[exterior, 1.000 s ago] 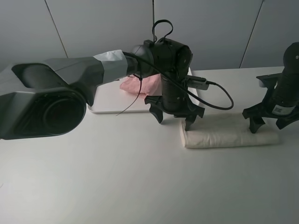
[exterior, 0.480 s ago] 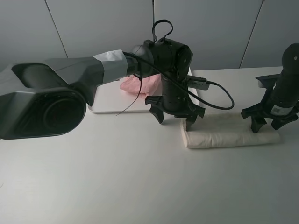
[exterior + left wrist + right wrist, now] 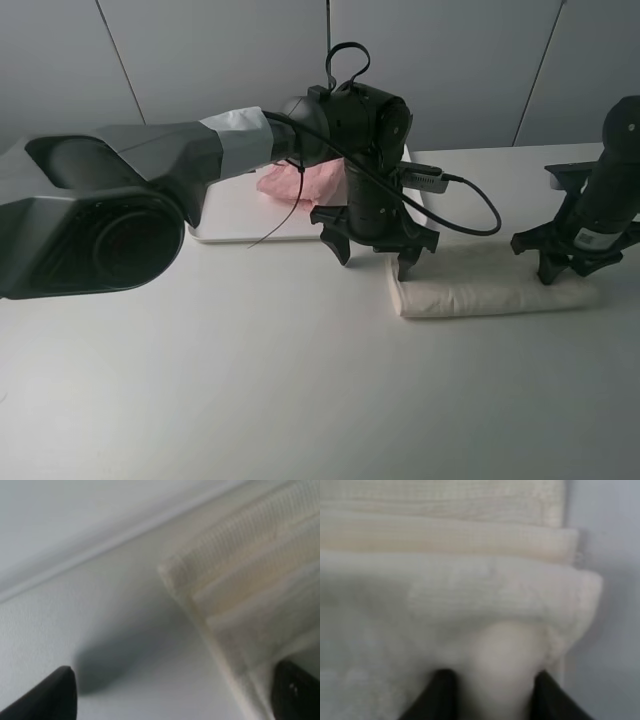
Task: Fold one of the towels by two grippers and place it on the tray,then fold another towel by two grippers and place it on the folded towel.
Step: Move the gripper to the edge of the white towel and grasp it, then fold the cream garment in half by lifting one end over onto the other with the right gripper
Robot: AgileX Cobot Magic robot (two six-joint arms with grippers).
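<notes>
1. The cream-white towel (image 3: pixel 480 288) lay on the white table (image 3: pixel 250 400) as a long folded strip. Its layered edges showed at both short ends.
2. The left gripper (image 3: pixel 372 260) stood at the left end of the strip with its jaws wide apart and held nothing. In the left wrist view one finger (image 3: pixel 52 695) was over bare table and the other was over the cloth, with the towel's corner between them. I cannot tell whether the fingertips touched the surface.
3. The right gripper (image 3: pixel 563 272) was at the right end of the strip with its jaws narrow. In the right wrist view a soft ridge of the towel was squeezed between the two fingers (image 3: pixel 442 695), so it had hold of the cloth just beside the end edge.
4. The pale pink towel (image 3: pixel 290 183) rested on the tray (image 3: pixel 235 225), partly hidden behind the left arm.
5. The tray was behind and to the left of the strip, apart from it. Its near right corner was close to the left gripper.
6. The wide table area in front of the strip was bare.
</notes>
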